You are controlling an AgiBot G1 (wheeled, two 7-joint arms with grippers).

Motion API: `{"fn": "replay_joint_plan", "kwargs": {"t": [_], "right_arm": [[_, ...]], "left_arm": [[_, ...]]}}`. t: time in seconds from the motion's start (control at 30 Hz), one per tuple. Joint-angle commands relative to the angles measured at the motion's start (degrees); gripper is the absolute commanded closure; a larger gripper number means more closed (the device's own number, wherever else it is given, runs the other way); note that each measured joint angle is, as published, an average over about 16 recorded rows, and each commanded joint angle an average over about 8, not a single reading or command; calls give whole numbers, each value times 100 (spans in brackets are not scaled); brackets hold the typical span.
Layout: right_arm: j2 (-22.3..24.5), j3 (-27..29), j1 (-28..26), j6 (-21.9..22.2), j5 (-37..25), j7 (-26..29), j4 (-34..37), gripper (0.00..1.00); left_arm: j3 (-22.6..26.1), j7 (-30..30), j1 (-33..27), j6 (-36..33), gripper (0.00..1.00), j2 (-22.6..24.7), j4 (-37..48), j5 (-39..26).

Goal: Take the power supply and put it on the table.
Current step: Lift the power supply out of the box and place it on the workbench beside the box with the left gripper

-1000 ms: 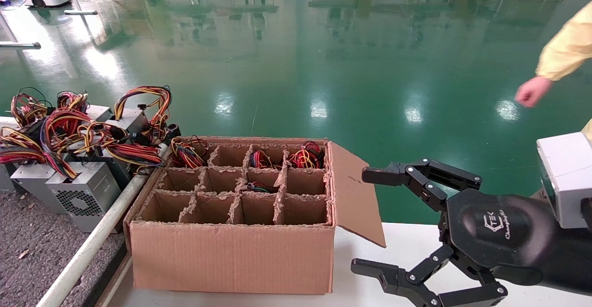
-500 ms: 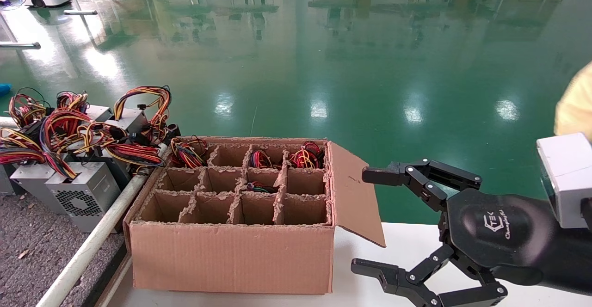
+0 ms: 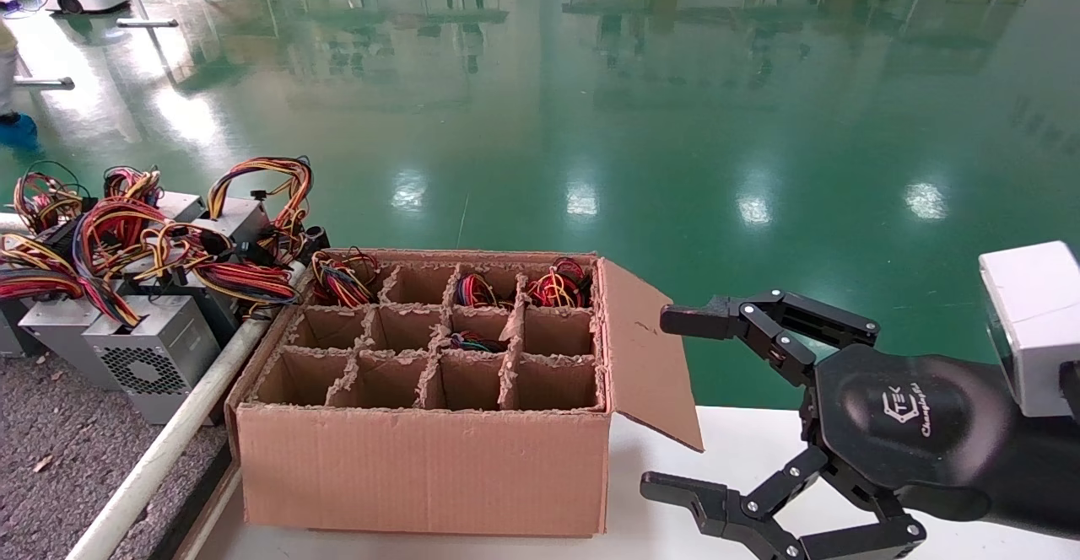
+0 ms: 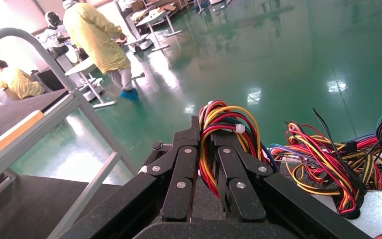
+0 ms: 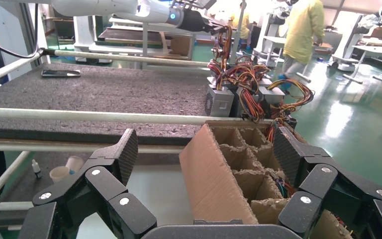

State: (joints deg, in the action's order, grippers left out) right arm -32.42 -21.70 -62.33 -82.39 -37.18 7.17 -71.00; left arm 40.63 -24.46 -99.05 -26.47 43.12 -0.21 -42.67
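Observation:
My left gripper (image 4: 208, 137) is shut on the power supply's (image 4: 226, 124) tall loop of red, yellow and black wires. It is out of the head view. In the right wrist view the left arm (image 5: 129, 7) reaches over the dark-grey table (image 5: 104, 89), and the wire loop (image 5: 225, 42) rises above a cluster of grey units (image 5: 219, 102). I cannot tell whether the held unit rests on the table. My right gripper (image 3: 666, 404) hangs open and empty, right of the cardboard box (image 3: 422, 459).
Several power supplies with tangled wires (image 3: 152, 256) crowd the table (image 3: 51, 450) behind its white tube rail (image 3: 169, 442). The divided box stands on a white surface (image 3: 742, 433), its right flap (image 3: 645, 349) open. Small wire bundles (image 3: 557, 286) lie in its far cells.
The person's yellow-sleeved arm at the right edge has left the head view. A blue shoe has appeared at the far left. Neither gripper has visibly moved.

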Motion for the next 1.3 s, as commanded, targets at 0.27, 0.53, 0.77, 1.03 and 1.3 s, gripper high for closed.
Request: {"fn": "replay_joint_plan", "kwargs": {"t": [0.27, 0.53, 0.77, 1.03, 1.3], "right_arm": [[0, 0, 1, 1, 1, 0, 1, 0], [0, 1, 1, 1, 1, 0, 1, 0], [0, 0, 1, 1, 1, 0, 1, 0], [0, 1, 1, 1, 1, 0, 1, 0], [0, 0, 1, 1, 1, 0, 1, 0]], "left_arm": [[-19, -31, 41, 9, 11, -14, -12, 28], [-19, -30, 38, 6, 0, -13, -9, 28], [-17, -29, 31, 5, 0, -11, -6, 24], [-14, -26, 27, 2, 0, -8, -3, 21], [-8, -28, 29, -7, 0, -14, 1, 12]]}}
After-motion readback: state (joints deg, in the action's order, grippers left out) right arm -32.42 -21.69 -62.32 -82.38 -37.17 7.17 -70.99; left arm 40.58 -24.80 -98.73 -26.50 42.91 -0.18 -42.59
